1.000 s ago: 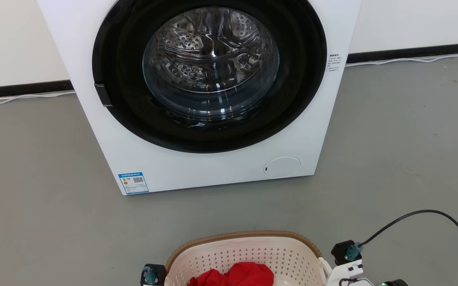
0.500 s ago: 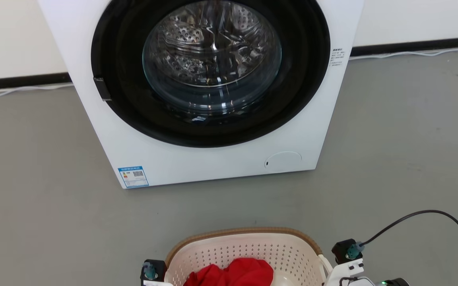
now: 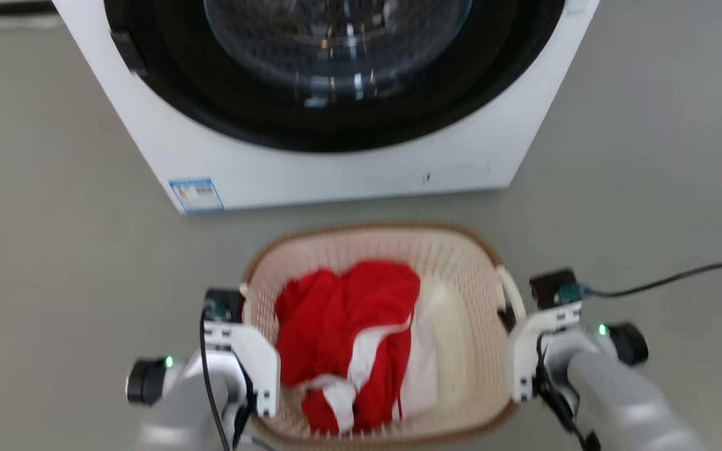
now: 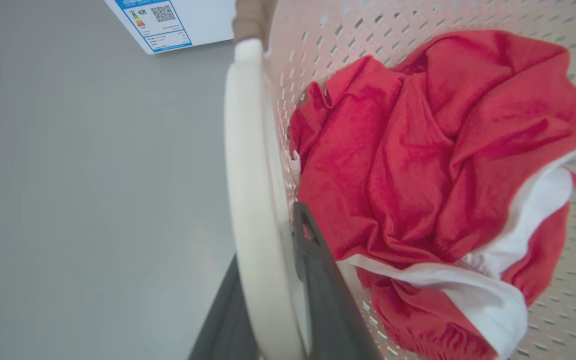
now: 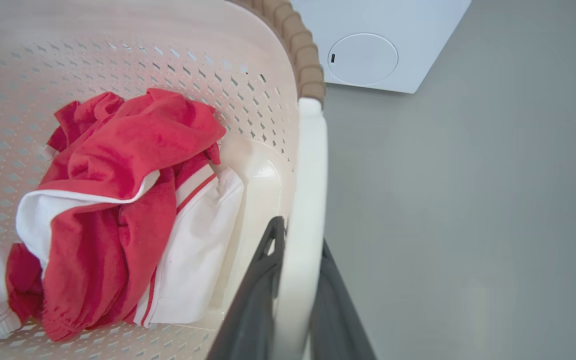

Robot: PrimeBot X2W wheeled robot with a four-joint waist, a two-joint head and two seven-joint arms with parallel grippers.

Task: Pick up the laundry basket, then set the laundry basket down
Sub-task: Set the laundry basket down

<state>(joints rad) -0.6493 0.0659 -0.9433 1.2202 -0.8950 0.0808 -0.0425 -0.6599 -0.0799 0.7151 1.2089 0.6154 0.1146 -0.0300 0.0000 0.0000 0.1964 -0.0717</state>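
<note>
**Item:** laundry basket, cream, perforated, brown-rimmed. It is sitting between both arms, near the front of the washing machine, over the grey floor. Whether its base is touching the floor cannot be told.

**Contents:** crumpled red-and-white garment.

**Grip:** left gripper is clenching the left white handle; right gripper is clenching the right white handle.

**Handling note:** both arms should be travelling level and together, slowly, so the basket is not tilting and the thin handles are not slipping out of the fingers.
</note>
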